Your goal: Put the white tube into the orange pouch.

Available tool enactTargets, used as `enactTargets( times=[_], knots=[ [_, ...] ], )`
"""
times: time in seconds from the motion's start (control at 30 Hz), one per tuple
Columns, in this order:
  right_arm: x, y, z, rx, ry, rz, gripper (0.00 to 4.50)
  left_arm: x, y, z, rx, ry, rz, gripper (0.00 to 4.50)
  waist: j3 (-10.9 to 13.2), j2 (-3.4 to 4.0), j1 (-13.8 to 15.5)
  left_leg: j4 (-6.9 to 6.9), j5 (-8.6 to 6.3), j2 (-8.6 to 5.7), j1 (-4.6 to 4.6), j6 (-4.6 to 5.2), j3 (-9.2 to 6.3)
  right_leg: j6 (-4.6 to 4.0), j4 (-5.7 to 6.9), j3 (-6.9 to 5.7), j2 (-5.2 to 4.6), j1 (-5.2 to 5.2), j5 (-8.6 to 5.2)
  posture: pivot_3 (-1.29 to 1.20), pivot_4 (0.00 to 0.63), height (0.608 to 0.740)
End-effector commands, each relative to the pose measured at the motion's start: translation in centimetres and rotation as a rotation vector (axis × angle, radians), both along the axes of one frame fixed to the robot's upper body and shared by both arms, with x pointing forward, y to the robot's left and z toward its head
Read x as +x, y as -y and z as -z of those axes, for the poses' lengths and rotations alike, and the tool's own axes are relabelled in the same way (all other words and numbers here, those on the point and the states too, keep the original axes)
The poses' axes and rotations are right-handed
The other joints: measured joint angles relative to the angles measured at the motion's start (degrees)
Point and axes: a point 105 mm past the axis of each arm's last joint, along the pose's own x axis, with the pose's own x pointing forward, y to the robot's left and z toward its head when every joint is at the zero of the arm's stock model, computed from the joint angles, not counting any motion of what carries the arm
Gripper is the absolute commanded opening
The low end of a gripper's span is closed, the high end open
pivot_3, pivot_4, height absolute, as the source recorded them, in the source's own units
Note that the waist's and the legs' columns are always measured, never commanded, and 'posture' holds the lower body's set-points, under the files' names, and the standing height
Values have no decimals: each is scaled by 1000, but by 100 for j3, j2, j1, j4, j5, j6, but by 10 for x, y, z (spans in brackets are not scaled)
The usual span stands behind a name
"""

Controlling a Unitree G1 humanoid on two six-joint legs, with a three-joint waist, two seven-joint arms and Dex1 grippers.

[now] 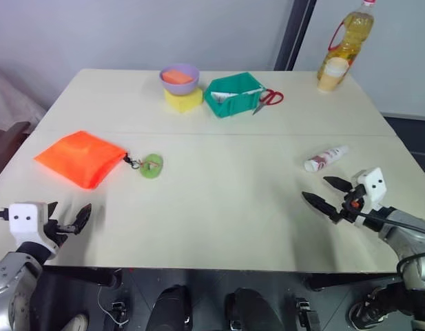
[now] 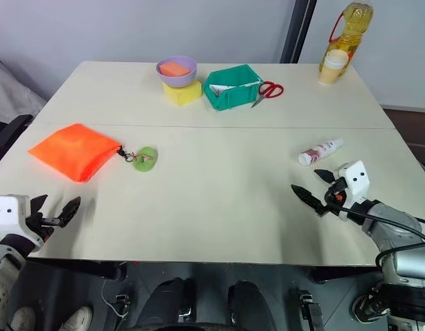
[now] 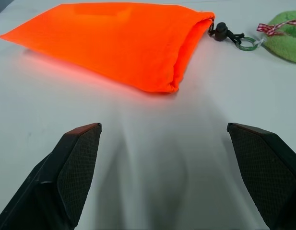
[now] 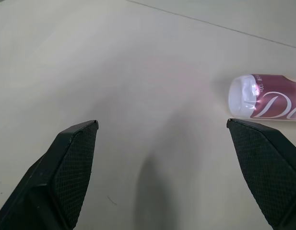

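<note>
Two grippers hang low over the near edge of the table (image 1: 219,207), both with jaws spread wide and nothing between them. Nearest on the robot's right, the right gripper (image 1: 326,192) sits just short of the white tube (image 1: 326,158), which lies on its side on bare tabletop, cap end toward the robot and slightly inward. The step in hand looks like the left gripper's reach for the orange pouch. To grip the tube well later, the right wrist should turn so the fingers straddle the tube across its width, not its length, then close near the middle of the body so it neither rolls away nor tips out.

On the left, the left gripper (image 1: 69,217) faces the orange pouch (image 1: 80,157), lying flat with its mouth drawn closed toward the black cord and green tag (image 1: 152,166). That mouth will likely need opening before the tube goes in.

Between tube and pouch the tabletop lies open, well apart from the far clutter: purple bowl (image 1: 179,74), yellow block (image 1: 184,99), green box (image 1: 232,94), scissors (image 1: 269,98) and oil bottle (image 1: 346,43).
</note>
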Motion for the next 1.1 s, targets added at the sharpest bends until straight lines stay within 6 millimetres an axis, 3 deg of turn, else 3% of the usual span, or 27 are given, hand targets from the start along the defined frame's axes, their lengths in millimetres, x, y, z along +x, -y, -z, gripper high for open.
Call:
enactTargets(
  times=[0.03, 0.27, 0.43, 0.6, 0.8, 0.93, 1.1],
  knots=[
    [1, -3, -13, -14, 45, -19, 4463, 1, -3, -16, 34, 51, -4, 4500, 0, 0, 1, 0, 0, 0, 0, 0, 0, 0, 0, 0, 0, 0, 0, 0, 150, 737],
    [1, -9, -17, -11, 51, -52, 4463, 2, 4, -19, 55, 52, 35, 4500, 0, 0, -2, 0, 0, 0, 0, 0, 0, 0, 0, 0, 0, 0, 0, 0, 150, 737],
    [2, -24, -18, 13, 31, -125, 4463, 7, 15, -27, 141, 77, 65, 4500, 0, 0, -1, 0, 0, 0, 1, 0, 0, 0, 0, 0, 0, 0, 0, 0, 150, 737],
    [-6, -59, -28, 43, 29, -265, 4463, 18, 32, -33, 332, 86, 123, 4500, 0, 1, 2, -2, -1, 0, -1, 1, 0, -1, -1, 0, -1, -1, 0, 0, 150, 737],
    [-9, -92, -34, 60, 65, -363, 4463, 47, 26, -40, 568, 90, 17, 4500, 0, 0, 11, 0, -1, 0, -2, 1, -1, -1, -1, 0, -2, -1, 0, 0, 150, 737],
    [-12, -107, -34, 81, 74, -412, 4463, 63, 27, -45, 609, 107, -38, 4500, 0, 0, 10, 0, -3, -1, -6, 5, 0, 0, -4, 0, -3, -2, 0, 0, 150, 737],
    [-16, -123, -28, 110, 71, -463, 4463, 84, 28, -32, 636, 50, -76, 4500, 0, 0, 0, 0, -3, -1, -5, 6, 0, 2, -3, -1, 1, -2, 1, 0, 150, 737]
  ],
)
